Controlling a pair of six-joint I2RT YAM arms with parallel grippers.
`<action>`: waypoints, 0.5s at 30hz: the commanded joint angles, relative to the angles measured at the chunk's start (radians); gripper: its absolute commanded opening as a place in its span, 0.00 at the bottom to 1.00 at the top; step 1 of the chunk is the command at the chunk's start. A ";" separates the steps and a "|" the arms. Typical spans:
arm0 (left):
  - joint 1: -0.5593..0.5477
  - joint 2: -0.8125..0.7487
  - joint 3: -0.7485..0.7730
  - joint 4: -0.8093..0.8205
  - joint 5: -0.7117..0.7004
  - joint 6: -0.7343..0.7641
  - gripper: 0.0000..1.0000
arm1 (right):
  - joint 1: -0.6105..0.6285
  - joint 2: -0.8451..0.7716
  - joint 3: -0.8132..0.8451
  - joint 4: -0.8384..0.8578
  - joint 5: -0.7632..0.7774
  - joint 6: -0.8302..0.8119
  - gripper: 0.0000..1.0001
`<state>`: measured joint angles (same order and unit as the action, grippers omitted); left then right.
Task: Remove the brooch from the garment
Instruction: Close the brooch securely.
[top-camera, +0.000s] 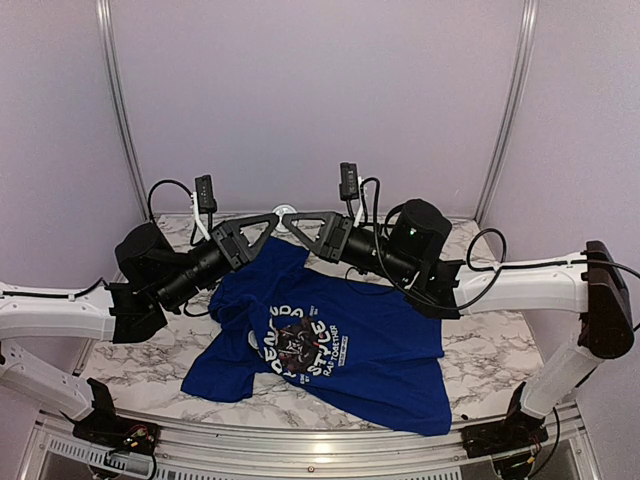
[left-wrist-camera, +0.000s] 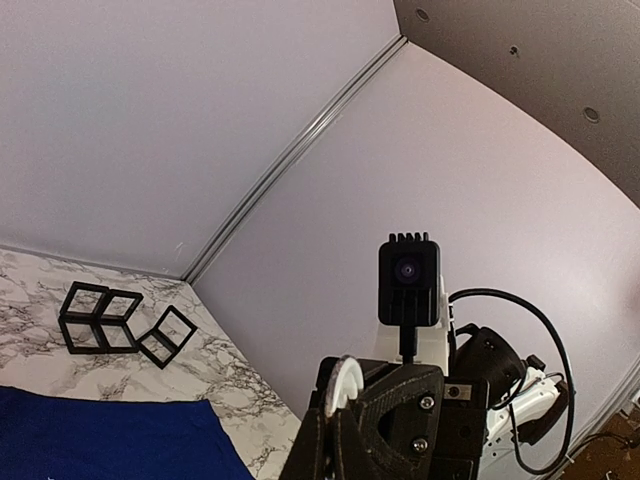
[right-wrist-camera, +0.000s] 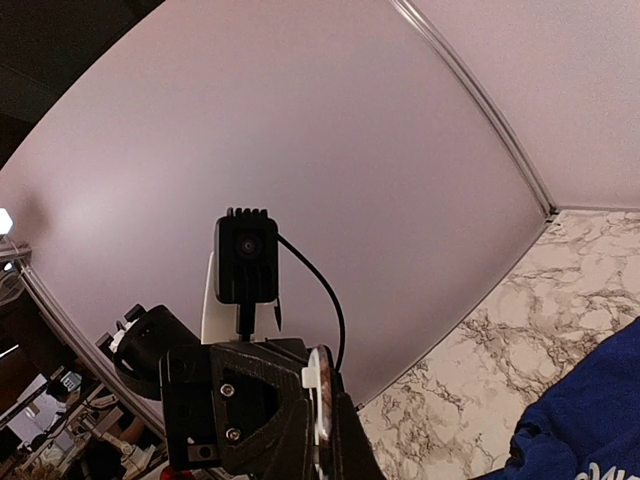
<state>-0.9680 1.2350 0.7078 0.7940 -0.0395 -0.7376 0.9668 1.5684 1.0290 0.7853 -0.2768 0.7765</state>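
Meeting tip to tip over the far part of the table, left gripper (top-camera: 273, 218) and right gripper (top-camera: 288, 216), both pinched shut. Sitting right at the tips, small pale disc (left-wrist-camera: 345, 385); cannot tell which side grips it. Lying rumpled below on marble table (top-camera: 490, 350), royal-blue T-shirt (top-camera: 380, 350), panda print up.

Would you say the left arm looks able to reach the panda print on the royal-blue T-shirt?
Probably yes: the panda print lies uncovered on the T-shirt, close to the shut left gripper, nothing between.
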 joint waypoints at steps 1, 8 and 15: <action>-0.008 -0.002 0.005 0.004 -0.007 0.001 0.00 | -0.022 -0.016 0.009 0.030 0.136 0.003 0.03; -0.009 -0.005 0.018 -0.026 -0.001 0.041 0.00 | -0.019 -0.013 0.013 0.010 0.159 0.017 0.02; -0.008 -0.011 0.032 -0.066 -0.010 0.063 0.00 | -0.012 -0.018 -0.002 0.024 0.211 0.022 0.01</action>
<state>-0.9680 1.2358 0.7177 0.7685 -0.0498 -0.7101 0.9775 1.5684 1.0290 0.7780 -0.2310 0.7948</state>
